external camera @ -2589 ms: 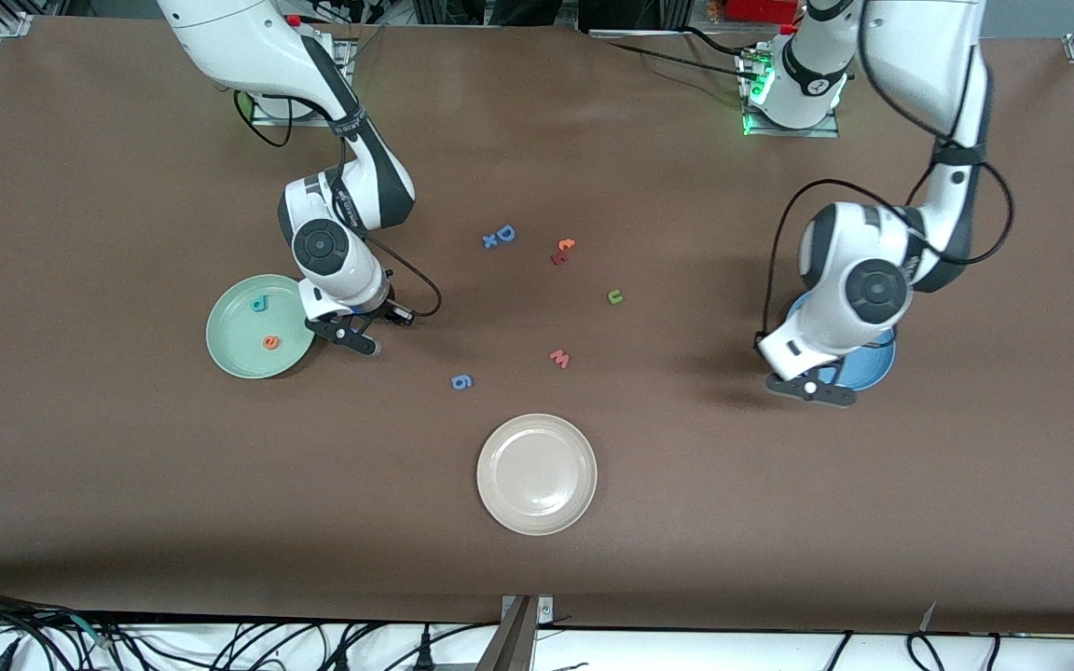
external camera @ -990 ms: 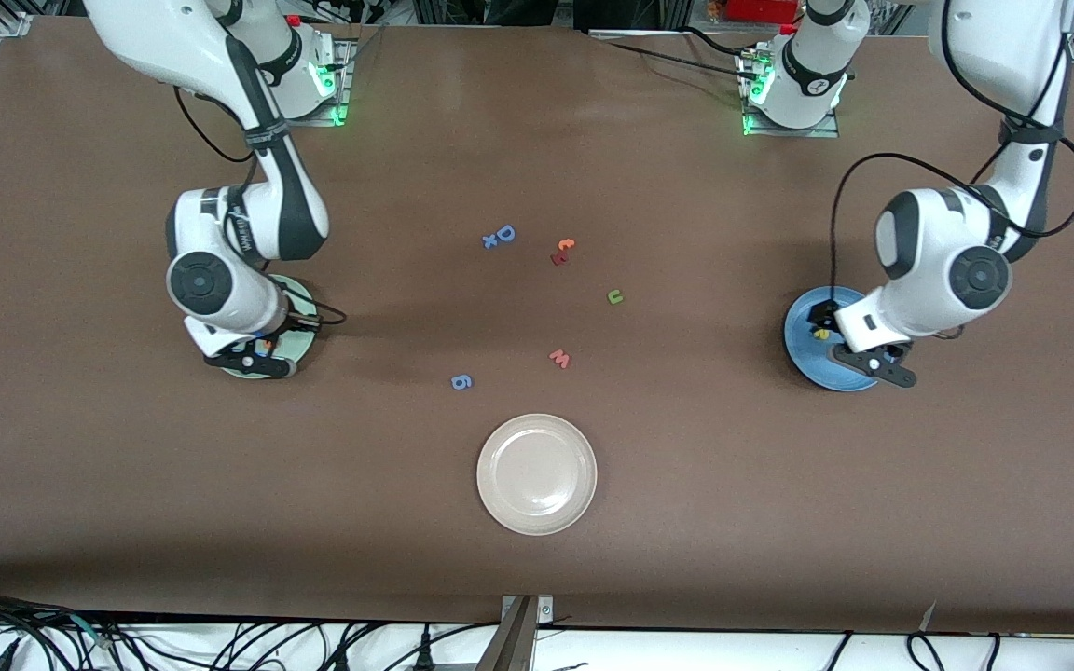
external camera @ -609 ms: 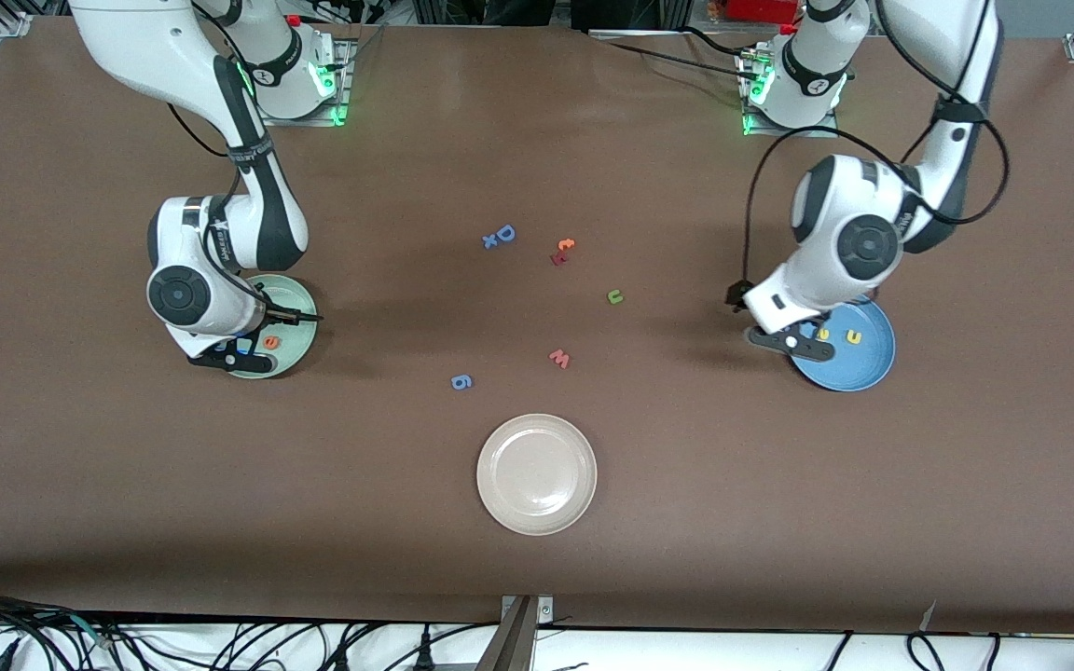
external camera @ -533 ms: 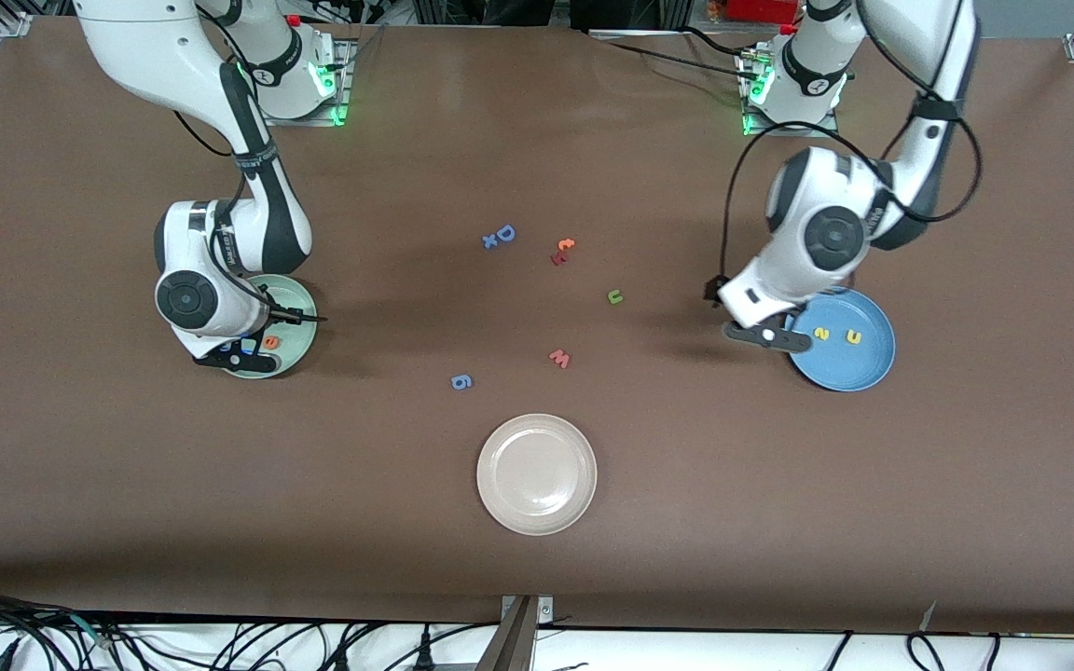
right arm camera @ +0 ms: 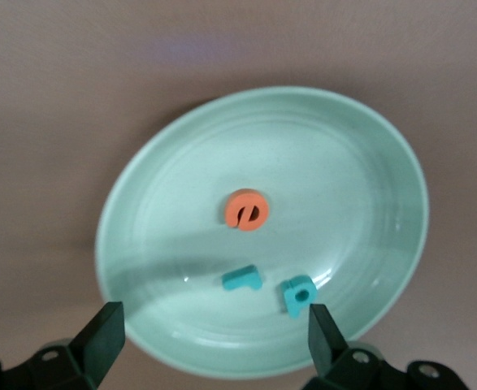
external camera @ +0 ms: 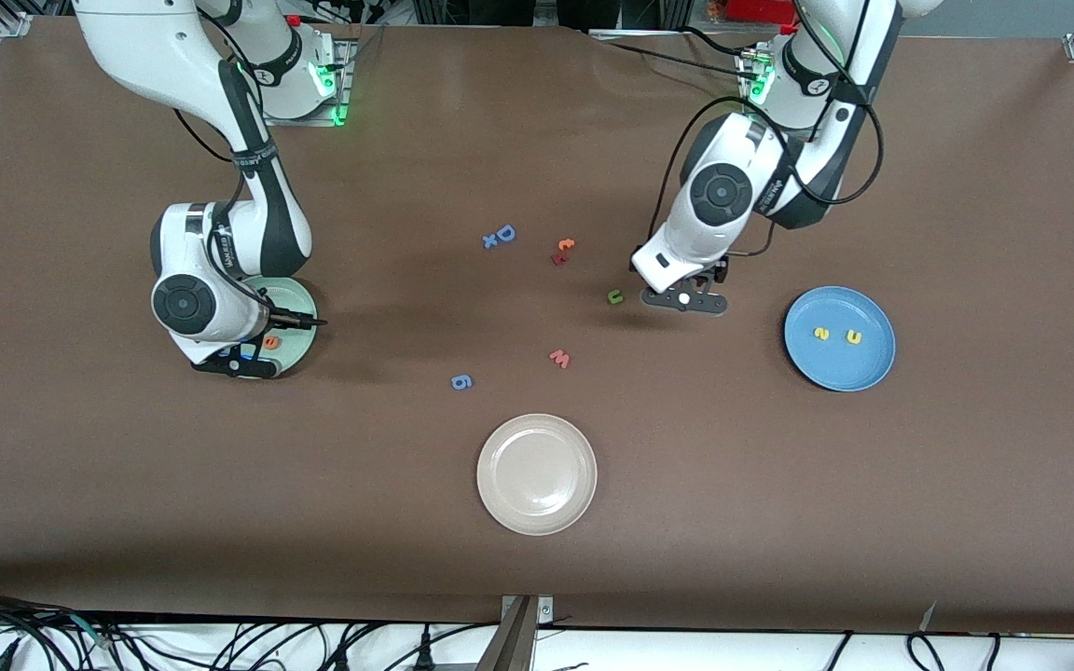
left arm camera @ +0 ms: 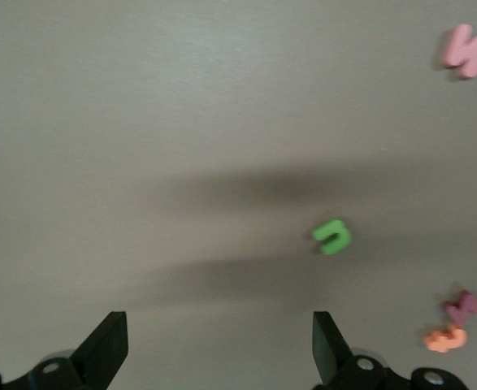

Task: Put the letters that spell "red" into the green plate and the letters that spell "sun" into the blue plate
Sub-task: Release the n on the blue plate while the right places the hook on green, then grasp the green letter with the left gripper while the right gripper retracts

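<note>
Bench: brown bench (external camera: 127,485) carrying three plates and scattered foam letters; the beige-white plate (external camera: 537,473) serves as landmark.
Green plate: green plate (right arm camera: 262,227) lies farther from the front camera than the beige-white plate, toward the right arm's end; it holds the orange "e" (right arm camera: 246,209), teal "r" (right arm camera: 242,279) and teal "d" (right arm camera: 298,293) (so "red" looks complete).
Right claw: right claw (right arm camera: 210,341) hangs over that plate, fingers spread, empty.
Blue plate: blue plate (external camera: 873,368), toward the left arm's end, holds two yellow letters (external camera: 836,335).
Green letter: green "u/n" (left arm camera: 333,236) is on the bench, farther back than the beige-white plate.
Left claw: left claw (left arm camera: 219,349) hovers beside it, wide open, empty, probably lining up.
Hidden: right arm covers much of the green plate from the front.
</note>
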### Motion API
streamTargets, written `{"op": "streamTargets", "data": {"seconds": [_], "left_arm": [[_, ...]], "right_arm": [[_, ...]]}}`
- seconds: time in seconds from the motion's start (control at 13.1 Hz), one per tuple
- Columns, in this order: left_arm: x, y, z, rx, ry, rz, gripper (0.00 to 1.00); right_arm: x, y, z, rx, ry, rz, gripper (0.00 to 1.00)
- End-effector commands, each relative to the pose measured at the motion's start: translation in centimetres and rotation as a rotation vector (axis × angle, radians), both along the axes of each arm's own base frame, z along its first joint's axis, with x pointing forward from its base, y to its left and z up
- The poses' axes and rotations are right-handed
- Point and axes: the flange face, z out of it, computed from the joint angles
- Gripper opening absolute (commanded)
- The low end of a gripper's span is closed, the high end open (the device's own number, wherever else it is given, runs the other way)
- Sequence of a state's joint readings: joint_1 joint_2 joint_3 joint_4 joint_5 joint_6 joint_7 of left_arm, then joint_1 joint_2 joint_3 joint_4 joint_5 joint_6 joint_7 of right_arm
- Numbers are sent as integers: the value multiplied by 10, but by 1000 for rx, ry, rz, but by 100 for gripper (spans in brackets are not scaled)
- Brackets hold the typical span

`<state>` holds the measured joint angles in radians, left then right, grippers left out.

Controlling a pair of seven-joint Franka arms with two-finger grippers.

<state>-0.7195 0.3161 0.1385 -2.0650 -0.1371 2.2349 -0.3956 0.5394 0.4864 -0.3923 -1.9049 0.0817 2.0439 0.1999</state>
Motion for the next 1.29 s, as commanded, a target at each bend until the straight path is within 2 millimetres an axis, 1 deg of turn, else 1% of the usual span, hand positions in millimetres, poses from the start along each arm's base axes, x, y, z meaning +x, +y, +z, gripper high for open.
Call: {"op": "streamTargets", "data": {"seconds": [0.0, 0.08, 0.23, 0.3, 0.38, 0.46, 0.61, 0.69, 0.76, 0.84, 0.91, 1.07, 1.14, 1.22], "left_arm": [[-6, -40, -11, 17, 5, 123, 100], [-11, -47, -17, 30, 6, 177, 100], [-11, -49, -23, 44, 2, 338, 100], [-12, -52, -25, 51, -6, 409, 99], [-12, -55, -31, 57, -16, 477, 99], [-10, -56, -35, 57, -29, 541, 98], [-5, -60, -40, 53, -53, 645, 98], [-6, -67, -46, 60, -54, 657, 98], [-11, -73, -56, 69, -52, 657, 94], [-10, -75, -59, 59, -65, 674, 94], [-10, -74, -65, 63, -69, 686, 94], [-10, -72, -75, 70, -72, 686, 94], [-10, -72, -80, 73, -74, 683, 93], [-12, -71, -86, 81, -77, 674, 92]], "right_arm": [[21, 15, 66, 23, 48, 11, 100], [28, 21, 95, 27, 61, 15, 100], [29, 26, 143, 35, 86, 17, 100], [31, 26, 170, 49, 63, 24, 100], [32, 30, 192, 62, 35, 36, 100], [33, 33, 211, 71, 13, 41, 100], [28, 30, 246, 96, -46, 44, 100], [26, 25, 260, 104, -68, 39, 100], [22, 19, 273, 109, -82, 36, 100], [17, 15, 292, 122, -107, 34, 100], [9, 11, 317, 142, -158, 41, 100], [4, -18, 334, 168, -170, 9, 100], [-2, -25, 339, 174, -152, 8, 100], [-8, -27, 335, 172, -132, 13, 100]]}}
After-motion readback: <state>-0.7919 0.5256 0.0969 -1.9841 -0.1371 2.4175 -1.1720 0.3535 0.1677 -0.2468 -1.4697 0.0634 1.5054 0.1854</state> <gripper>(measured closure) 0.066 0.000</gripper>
